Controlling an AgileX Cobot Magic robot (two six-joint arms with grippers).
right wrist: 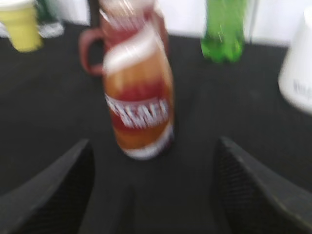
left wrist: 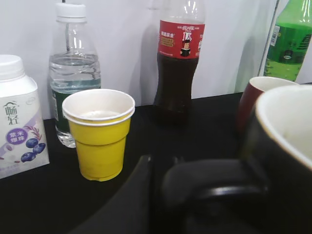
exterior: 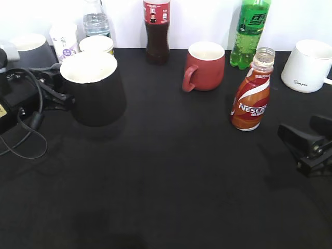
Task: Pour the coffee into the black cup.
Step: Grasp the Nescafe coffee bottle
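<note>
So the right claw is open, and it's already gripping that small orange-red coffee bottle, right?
Not gripping. The right wrist view shows the open right gripper short of the small orange-red and white Nescafe coffee bottle, its fingers apart from it. The exterior view agrees.

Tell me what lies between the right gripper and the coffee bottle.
Nothing: only bare black table separates the open right gripper from the coffee bottle, shown in the right wrist view.

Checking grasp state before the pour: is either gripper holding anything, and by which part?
Left gripper is at the black cup's handle, apparently gripping it. Right gripper is open and empty, with the coffee bottle ahead of its fingers, untouched.
</note>
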